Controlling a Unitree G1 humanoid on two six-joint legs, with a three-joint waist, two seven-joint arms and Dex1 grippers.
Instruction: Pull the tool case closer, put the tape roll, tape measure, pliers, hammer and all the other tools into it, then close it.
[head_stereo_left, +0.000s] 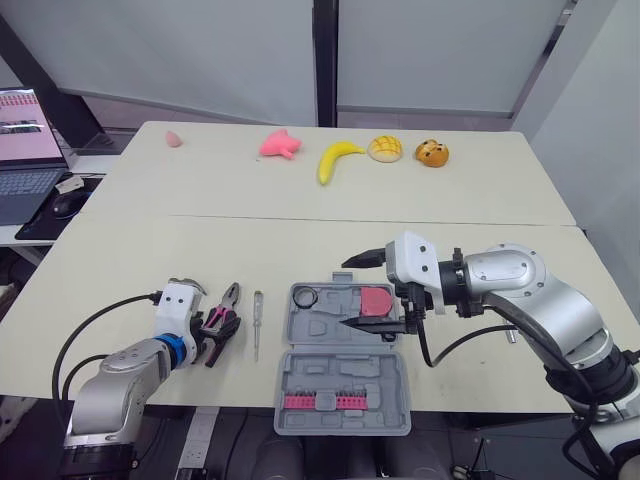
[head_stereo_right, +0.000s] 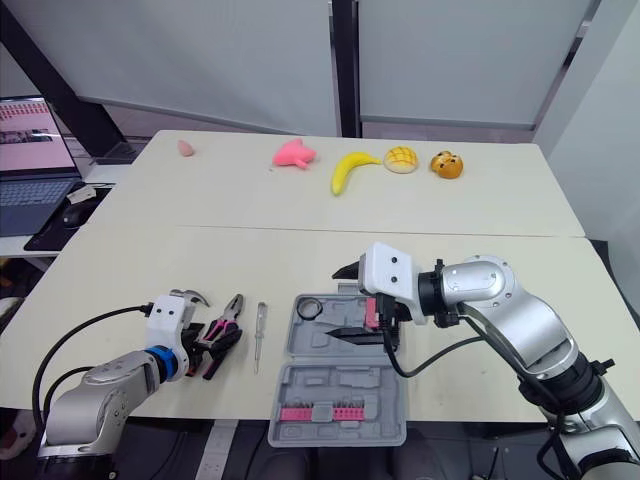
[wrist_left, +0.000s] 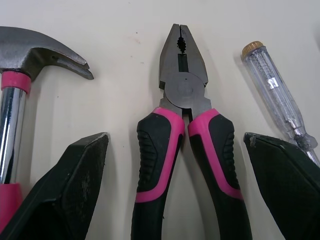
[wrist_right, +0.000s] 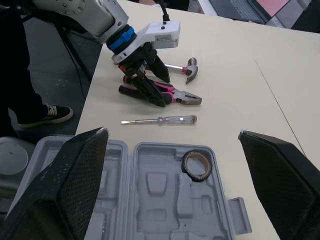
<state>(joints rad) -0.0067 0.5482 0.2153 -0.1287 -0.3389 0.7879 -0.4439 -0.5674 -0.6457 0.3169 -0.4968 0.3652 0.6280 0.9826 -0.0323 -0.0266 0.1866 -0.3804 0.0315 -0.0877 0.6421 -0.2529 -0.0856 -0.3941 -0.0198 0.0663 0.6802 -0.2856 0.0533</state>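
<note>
The grey tool case lies open near the table's front edge. A black tape roll and a pink tape measure rest in its far half. My right gripper hovers open over that half, holding nothing; the tape roll lies beyond its fingertips. Left of the case lie a clear-handled screwdriver, pink-and-black pliers and a hammer. My left gripper is open, its fingers straddling the pliers' handles without touching them.
A row of pink bits sits in the case's near half. Toy food lines the far side of the table: a banana, a bun and a pink toy. A laptop stands on a desk to the left.
</note>
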